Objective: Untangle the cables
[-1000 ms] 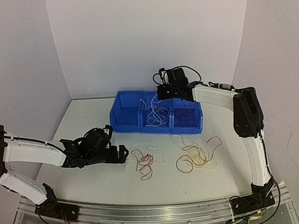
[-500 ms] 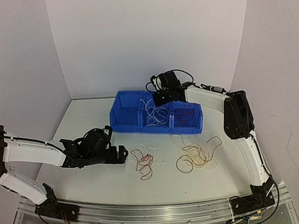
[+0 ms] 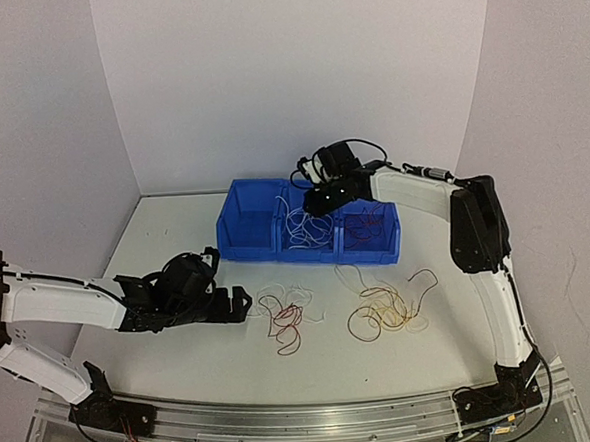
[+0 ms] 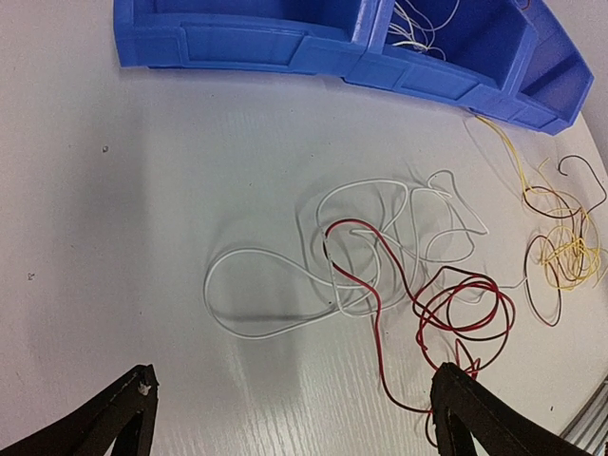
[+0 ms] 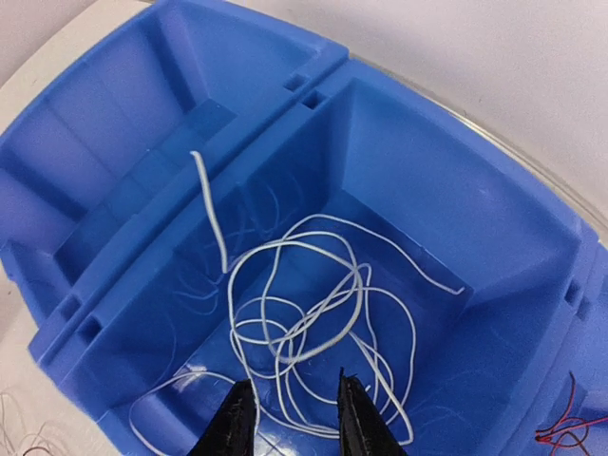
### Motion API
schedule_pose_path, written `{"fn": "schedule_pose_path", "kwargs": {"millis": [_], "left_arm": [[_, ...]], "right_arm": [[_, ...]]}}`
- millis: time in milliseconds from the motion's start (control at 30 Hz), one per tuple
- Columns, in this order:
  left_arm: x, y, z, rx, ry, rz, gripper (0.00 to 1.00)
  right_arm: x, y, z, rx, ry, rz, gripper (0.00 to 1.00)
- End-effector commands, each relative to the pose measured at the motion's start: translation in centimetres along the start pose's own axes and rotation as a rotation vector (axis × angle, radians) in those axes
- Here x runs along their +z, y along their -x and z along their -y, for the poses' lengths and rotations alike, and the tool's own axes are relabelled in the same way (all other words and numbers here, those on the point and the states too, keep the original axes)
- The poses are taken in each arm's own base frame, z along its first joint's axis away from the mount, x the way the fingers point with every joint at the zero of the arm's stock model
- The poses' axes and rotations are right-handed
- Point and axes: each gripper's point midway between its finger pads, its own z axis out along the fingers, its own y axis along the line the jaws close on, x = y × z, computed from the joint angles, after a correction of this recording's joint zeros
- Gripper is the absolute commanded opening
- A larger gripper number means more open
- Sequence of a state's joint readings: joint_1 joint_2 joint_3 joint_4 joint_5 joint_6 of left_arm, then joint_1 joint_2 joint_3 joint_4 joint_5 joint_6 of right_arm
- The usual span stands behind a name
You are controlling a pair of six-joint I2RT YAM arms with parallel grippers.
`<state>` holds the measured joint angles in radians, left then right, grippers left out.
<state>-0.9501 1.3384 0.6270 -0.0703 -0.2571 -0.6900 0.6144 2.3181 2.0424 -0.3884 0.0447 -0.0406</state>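
Observation:
A tangle of white and red cables [image 3: 284, 320] lies on the table, and beside it a yellow and brown tangle [image 3: 386, 311]. My left gripper [image 3: 236, 303] rests low just left of the first tangle, open wide. In the left wrist view its fingertips [image 4: 128, 410] frame a white loop [image 4: 271, 290] and red cable [image 4: 456, 309] with nothing between them [image 4: 294, 418]. My right gripper [image 3: 314, 202] hovers over the blue bin's middle compartment, where loose white cables [image 5: 313, 323] lie. Its jaws [image 5: 293, 423] stand parted above them, holding nothing.
The blue three-part bin [image 3: 245, 229] stands at the back centre. Its left compartment [image 5: 104, 190] holds nothing, and its right one holds red cables [image 3: 371, 219]. White walls close in the table at the back and both sides.
My right gripper moved lower over the middle compartment and opened, and the white cable it carried now lies in that compartment. The left arm has not moved.

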Motion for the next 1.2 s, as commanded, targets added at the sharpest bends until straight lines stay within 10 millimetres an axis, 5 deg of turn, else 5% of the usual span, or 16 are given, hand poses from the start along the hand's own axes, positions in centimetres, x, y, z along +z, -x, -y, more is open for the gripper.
{"fn": "schedule_pose_path", "kwargs": {"millis": [0,133,233,333,467,533,667,767,967,1167], "left_arm": [[-0.5,0.8,0.8,-0.023,-0.039,0.028,1.0],[-0.6,0.9,1.1,-0.02,-0.052,0.029,1.0],[-0.6,0.9,1.7,-0.009,-0.078,0.017,1.0],[-0.6,0.8,2.3,-0.001,-0.103,0.003,1.0],[-0.3,1.6,2.9,0.003,-0.097,0.007,1.0],[0.1,2.3,3.1,-0.009,-0.066,0.008,1.0],[1.9,2.5,3.7,-0.002,-0.011,-0.047,1.0],[3.8,1.7,4.2,0.015,0.005,-0.113,1.0],[6.2,1.0,3.4,-0.027,0.055,-0.179,0.93],[7.5,1.5,3.5,-0.054,0.033,-0.174,0.88]], "right_arm": [[-7.2,5.8,-2.5,-0.022,0.105,0.149,0.37],[-9.4,5.9,-4.0,-0.031,0.193,0.158,0.54],[-11.8,5.6,-5.2,-0.013,0.261,0.161,0.76],[-14.3,4.4,-5.7,0.05,0.294,0.143,0.82],[-16.2,0.2,-7.2,0.149,0.302,0.064,0.83],[-16.5,-3.6,-9.5,0.146,0.3,-0.004,0.83],[-16.2,-10.2,-14.0,0.155,0.251,-0.123,0.82],[-15.1,-13.4,-17.0,0.133,0.218,-0.18,0.8],[-12.6,-15.7,-20.8,0.034,0.172,-0.206,0.79],[-10.3,-17.9,-20.5,0.028,0.087,-0.24,0.78]]}}
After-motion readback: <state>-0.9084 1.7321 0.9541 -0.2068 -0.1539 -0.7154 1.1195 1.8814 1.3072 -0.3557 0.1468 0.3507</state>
